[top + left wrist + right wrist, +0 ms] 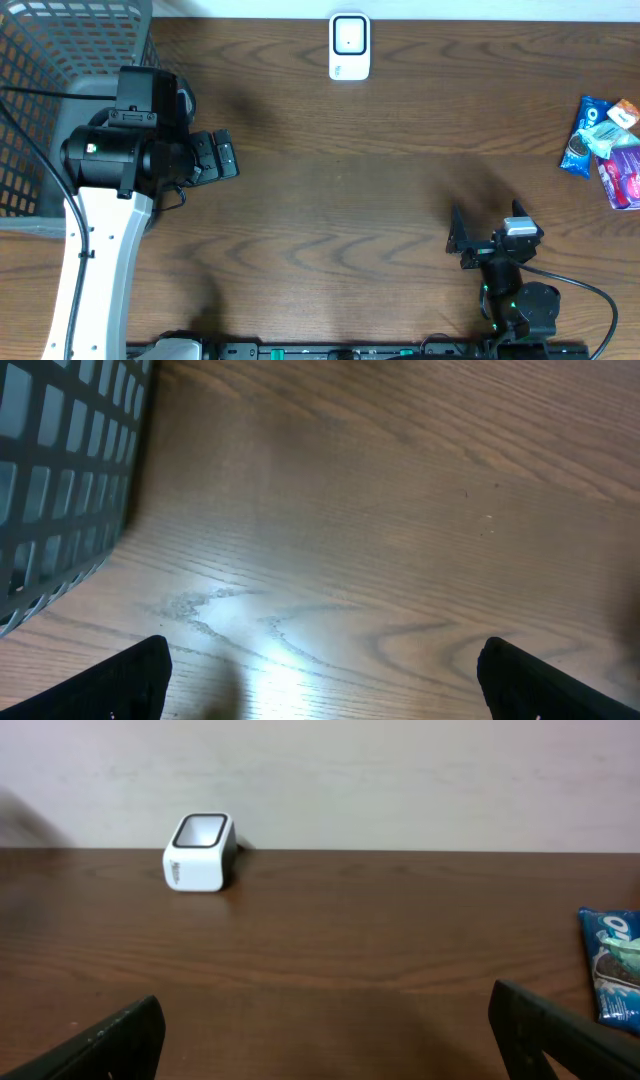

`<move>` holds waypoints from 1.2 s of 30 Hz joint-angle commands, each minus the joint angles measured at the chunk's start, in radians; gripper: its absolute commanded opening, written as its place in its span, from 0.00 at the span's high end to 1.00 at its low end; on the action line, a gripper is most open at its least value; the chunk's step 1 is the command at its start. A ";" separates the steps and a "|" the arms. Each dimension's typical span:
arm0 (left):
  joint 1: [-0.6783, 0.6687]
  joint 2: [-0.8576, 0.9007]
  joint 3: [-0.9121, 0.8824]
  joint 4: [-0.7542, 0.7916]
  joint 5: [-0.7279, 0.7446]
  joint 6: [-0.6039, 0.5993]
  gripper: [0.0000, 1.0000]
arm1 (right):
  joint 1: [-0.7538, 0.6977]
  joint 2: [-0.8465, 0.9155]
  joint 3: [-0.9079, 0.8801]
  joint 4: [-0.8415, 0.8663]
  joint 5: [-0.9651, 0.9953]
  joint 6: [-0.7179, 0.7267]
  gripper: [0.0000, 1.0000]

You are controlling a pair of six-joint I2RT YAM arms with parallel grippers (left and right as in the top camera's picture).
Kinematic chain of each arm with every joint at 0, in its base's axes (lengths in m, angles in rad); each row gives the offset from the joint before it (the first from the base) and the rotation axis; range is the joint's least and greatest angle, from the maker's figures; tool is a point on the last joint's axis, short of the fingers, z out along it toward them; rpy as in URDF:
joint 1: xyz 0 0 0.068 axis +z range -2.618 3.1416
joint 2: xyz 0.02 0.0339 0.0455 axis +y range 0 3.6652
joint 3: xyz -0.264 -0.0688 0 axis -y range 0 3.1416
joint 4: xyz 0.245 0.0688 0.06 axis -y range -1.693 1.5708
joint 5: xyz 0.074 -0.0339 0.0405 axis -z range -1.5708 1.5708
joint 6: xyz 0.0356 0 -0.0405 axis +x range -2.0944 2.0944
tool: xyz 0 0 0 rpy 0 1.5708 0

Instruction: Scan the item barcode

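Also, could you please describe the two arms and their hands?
The left arm has a white link, black joint housings and a thin black cable; the left hand is black and blocky. The right arm is black with green lights and a looping black cable; the right hand is black too.

Mesh basket at table far-left corner is cropped by the frame and partly hidden under left arm. Snack packets at right edge overlap and are cropped. Scanner print too small.
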 commanded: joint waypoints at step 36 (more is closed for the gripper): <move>0.003 -0.227 -0.319 0.231 -0.085 0.079 0.02 | -0.002 -0.007 -0.002 -0.005 0.013 -0.014 0.01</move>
